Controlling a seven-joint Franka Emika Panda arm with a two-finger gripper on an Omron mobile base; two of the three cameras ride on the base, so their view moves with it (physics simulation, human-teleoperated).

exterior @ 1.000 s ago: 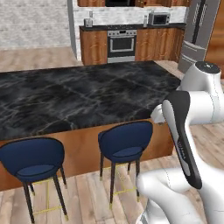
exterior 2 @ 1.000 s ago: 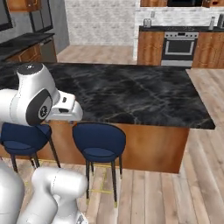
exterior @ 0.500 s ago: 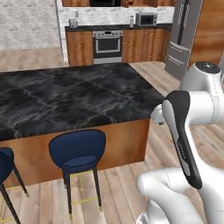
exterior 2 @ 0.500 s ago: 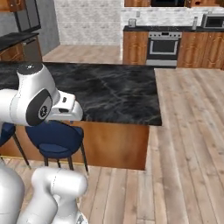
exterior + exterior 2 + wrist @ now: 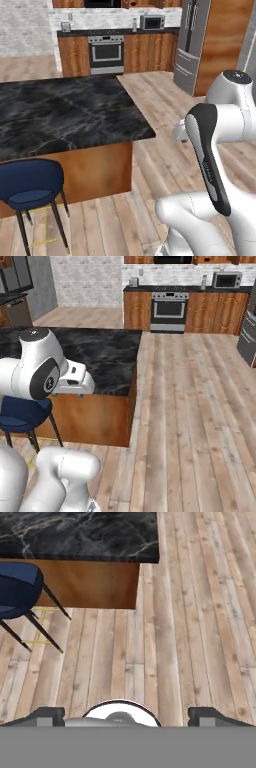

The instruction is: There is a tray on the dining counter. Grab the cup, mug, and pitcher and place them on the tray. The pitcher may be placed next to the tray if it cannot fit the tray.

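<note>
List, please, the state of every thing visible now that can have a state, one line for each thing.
Two-finger gripper: open, holding nothing, aimed at the wood floor.
Black marble dining counter: the part in view bears nothing.
Dark blue chair: upright, at the counter's wood front.
Steel oven: door shut.
Steel refrigerator: doors shut.
Microwave: door shut.

I see even, bright, rendered light with no clear source. The counter point(image 5: 65, 117) carries a soft pale sheen and drops no visible shadow down its wood front. Stool point(image 5: 17, 587) legs cast no visible shadows on the floor point(image 5: 200, 406). Everything looks slightly soft and pixelated.
</note>
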